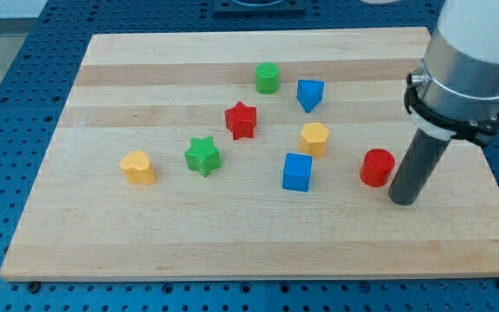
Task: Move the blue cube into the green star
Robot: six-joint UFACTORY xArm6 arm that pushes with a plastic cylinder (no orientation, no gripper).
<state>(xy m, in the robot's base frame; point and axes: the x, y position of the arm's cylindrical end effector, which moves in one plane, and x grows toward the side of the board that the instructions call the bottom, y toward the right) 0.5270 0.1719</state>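
Note:
The blue cube (297,172) sits on the wooden board a little right of the middle. The green star (203,156) lies to its left, well apart from it. My tip (402,199) rests on the board at the view's right, just right of the red cylinder (377,167) and about a hand's width right of the blue cube. The rod rises up to the white and grey arm (470,61) at the view's top right.
A yellow hexagonal block (314,138) stands just above the blue cube. A red star (241,120), a green cylinder (268,78) and a blue triangular block (309,94) lie toward the top. A yellow heart (137,167) lies at the left.

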